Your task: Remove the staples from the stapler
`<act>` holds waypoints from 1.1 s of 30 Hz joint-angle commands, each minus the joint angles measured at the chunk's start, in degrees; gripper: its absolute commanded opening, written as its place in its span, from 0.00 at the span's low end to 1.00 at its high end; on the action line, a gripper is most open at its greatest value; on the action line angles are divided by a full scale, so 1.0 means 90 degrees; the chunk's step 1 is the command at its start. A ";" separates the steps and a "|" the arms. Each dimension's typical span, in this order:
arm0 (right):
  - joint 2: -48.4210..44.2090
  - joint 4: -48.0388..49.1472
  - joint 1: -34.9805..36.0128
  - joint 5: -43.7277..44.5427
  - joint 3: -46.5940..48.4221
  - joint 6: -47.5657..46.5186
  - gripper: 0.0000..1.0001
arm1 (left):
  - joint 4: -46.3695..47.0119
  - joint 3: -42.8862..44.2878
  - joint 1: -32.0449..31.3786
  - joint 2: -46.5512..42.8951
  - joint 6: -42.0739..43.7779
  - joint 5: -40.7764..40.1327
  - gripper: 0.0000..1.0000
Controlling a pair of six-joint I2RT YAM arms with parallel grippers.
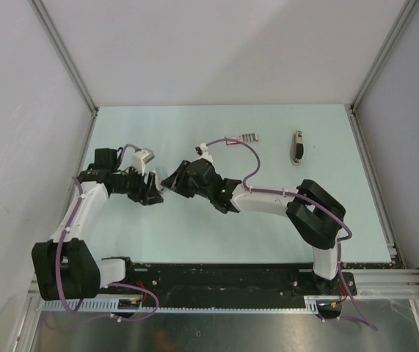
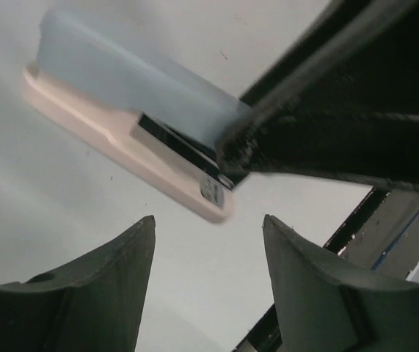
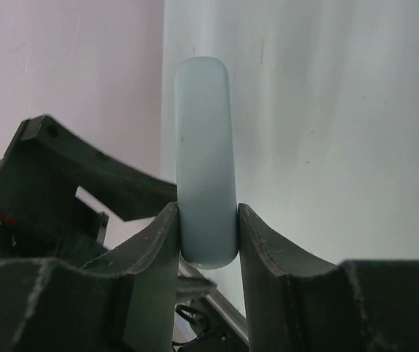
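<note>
Tool status: right tool (image 3: 208,220) is clenched on the stapler (image 3: 206,147), one finger pad on each side of its pale blue rounded top. In the left wrist view the same tool comes in dark from the right and grips the blue top at its near end. Below the top there's a dark metal channel (image 2: 183,150), then the cream base (image 2: 114,136). The base is clear of the surface.

Left tool (image 2: 209,246) is released, jaws spread with nothing between them. It sits just beside the stapler's front end, not touching it.

Overhead, both tools meet nose to nose left of centre on the pale green surface (image 1: 216,242), and they hide the stapler there. Well apart, toward the far side, lie a small grey segmented strip (image 1: 244,138) and a dark-and-silver oblong object (image 1: 297,147) to its right; both are too small to identify
</note>
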 commanded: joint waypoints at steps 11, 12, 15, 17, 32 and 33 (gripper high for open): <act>-0.0472 0.0869 0.0190 -0.0431 -0.0237 0.0426 0.00 | 0.0030 0.0503 -0.0028 0.0120 0.0512 -0.0277 0.15; -0.0465 0.0899 0.0189 -0.0483 -0.0271 0.0437 0.00 | 0.0034 0.0493 -0.0027 0.0090 0.0555 -0.0352 0.11; -0.0456 0.0967 0.0190 -0.0570 -0.0391 0.0444 0.00 | 0.0025 0.0414 -0.0031 -0.0040 0.0691 -0.0563 0.03; -0.0462 0.1019 0.0162 -0.0690 -0.0477 0.0422 0.00 | 0.0028 0.0348 -0.0023 -0.0139 0.0785 -0.0719 0.02; -0.0226 0.1297 -0.0153 -0.2530 -0.0864 -0.0474 0.00 | 0.0058 -0.0026 0.0358 -0.0271 0.1973 -0.2086 0.00; -0.0215 0.1240 -0.0158 -0.2597 -0.0867 -0.0604 0.00 | 0.0083 -0.0079 0.0381 -0.0267 0.2062 -0.2174 0.00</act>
